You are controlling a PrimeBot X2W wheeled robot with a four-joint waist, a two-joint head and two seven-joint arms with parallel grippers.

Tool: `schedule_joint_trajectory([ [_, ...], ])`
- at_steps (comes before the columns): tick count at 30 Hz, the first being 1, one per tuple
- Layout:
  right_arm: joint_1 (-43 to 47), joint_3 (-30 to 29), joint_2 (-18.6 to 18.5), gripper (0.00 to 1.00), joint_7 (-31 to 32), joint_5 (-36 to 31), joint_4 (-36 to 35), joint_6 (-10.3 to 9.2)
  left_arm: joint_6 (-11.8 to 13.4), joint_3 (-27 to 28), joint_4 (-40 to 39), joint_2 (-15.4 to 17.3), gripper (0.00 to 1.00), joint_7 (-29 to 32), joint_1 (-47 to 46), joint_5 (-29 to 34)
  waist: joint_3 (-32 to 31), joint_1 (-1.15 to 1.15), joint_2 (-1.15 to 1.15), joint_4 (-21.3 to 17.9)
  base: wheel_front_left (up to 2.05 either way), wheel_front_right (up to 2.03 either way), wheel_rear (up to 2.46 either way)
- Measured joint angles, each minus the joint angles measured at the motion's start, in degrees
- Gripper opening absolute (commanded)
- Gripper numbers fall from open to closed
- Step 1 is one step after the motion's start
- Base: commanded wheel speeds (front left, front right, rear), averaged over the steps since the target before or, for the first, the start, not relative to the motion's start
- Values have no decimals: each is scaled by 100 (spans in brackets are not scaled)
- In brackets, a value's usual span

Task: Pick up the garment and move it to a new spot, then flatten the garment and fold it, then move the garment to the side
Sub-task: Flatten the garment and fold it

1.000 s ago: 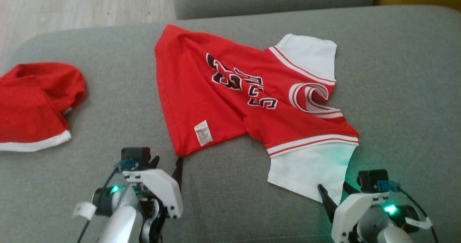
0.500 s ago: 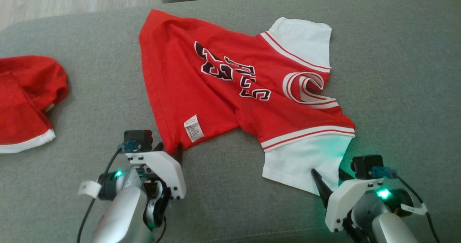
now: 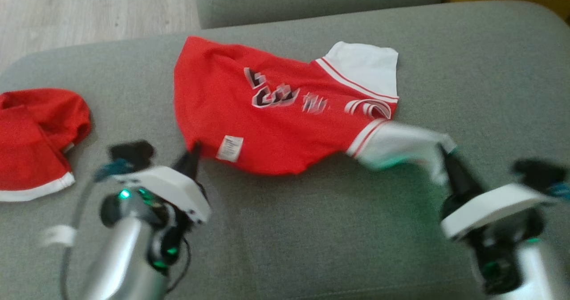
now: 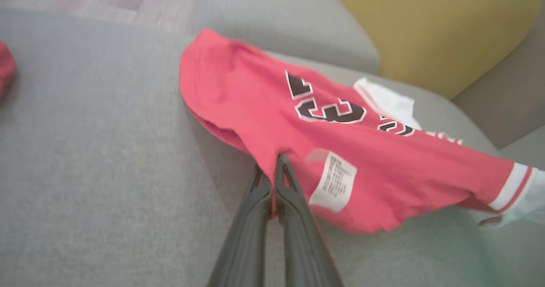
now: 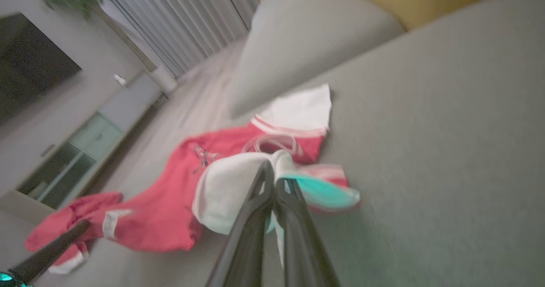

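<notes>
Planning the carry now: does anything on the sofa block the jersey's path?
Only a second red garment, lying off to the robot's left of the jersey; nothing visible lies to its right.

Silvery forearms (image 3: pixel 120 255), white wrist housings (image 3: pixel 164 186) with green lights (image 3: pixel 123 194), black camera blocks (image 3: pixel 131 150), long dark jaws.

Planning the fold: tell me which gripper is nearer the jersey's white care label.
Left. The left gripper pinches the jersey just beside the care label; the right gripper holds the white sleeve at the opposite end.
</notes>
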Motion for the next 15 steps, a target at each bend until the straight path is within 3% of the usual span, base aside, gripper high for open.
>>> schedule_joint_trajectory([
  [1, 7, -227, 0, 0, 122, 201, -668, 0, -30, 145, -636, 138, 0, 109, 120, -165, -72, 0, 0, -12, 0, 0, 0],
  [7, 29, -1124, 2, 0, 735, 824, -2767, 0, -19, 453, -2987, 426, 0, 721, 729, -726, -258, 0, 0, 0, 0, 0, 0],
  [12, -164, -1935, 2, 0, 1472, 888, -3952, 0, 143, 639, -4853, 565, 0, 1305, 733, -1080, -301, 0, 0, 68, 0, 0, 0],
  [15, -844, -2319, -58, 0, 2041, 931, -4301, 0, 241, 753, -5565, 666, 0, 1672, 405, -1209, -253, 0, 0, 110, 0, 0, 0],
])
